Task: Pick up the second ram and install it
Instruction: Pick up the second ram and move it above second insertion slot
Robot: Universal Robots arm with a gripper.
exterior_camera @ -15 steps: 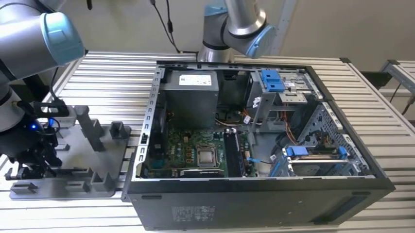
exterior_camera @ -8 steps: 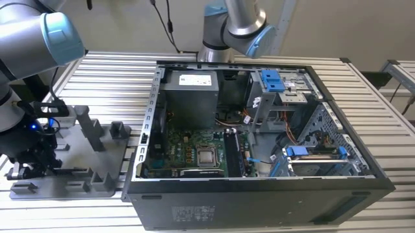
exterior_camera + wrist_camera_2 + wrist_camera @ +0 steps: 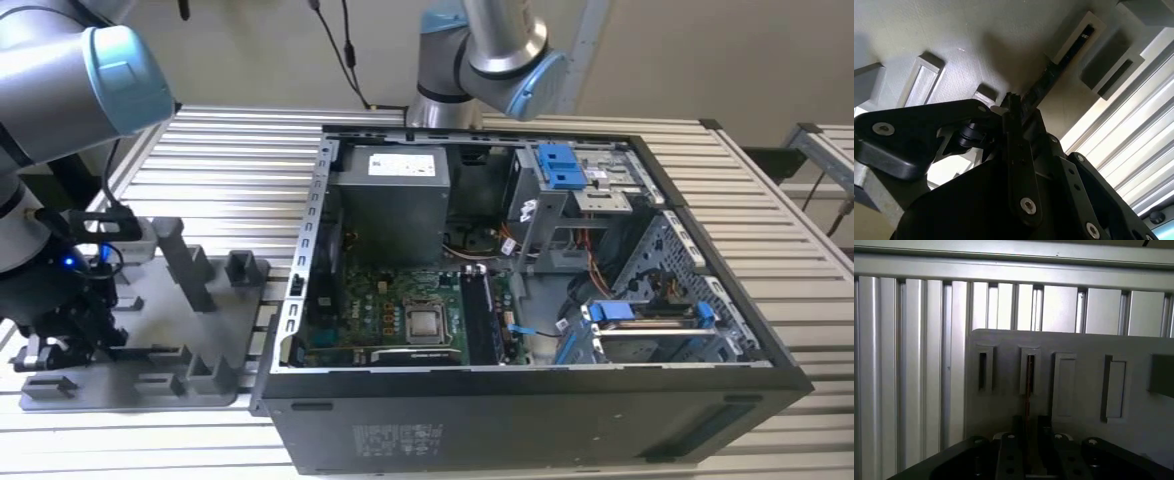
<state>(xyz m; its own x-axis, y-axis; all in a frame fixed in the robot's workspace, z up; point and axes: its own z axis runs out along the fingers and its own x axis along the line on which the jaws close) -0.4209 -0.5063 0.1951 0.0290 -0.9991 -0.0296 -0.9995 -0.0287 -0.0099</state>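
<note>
The second ram (image 3: pixel 1064 57) is a thin dark stick standing on edge in a narrow slot of the grey moulded tray (image 3: pixel 979 40). In the first wrist view the ram (image 3: pixel 1028 385) appears edge-on, running from its slot towards the camera. My gripper (image 3: pixel 1021 110) is down at the near end of the stick, one black finger on each side, partly open around it. In the first wrist view the gripper (image 3: pixel 1029 429) straddles the same stick. In the exterior view my gripper (image 3: pixel 56 348) sits low over the tray (image 3: pixel 147 395) at the exterior view's left.
An open computer case (image 3: pixel 561 420) lies to the exterior view's right of the tray, with its motherboard and dark memory slots (image 3: pixel 478 315) facing up. Upright posts (image 3: pixel 180 265) rise from the tray. A second arm (image 3: pixel 487 50) stands behind the case on the ribbed metal table (image 3: pixel 240 150).
</note>
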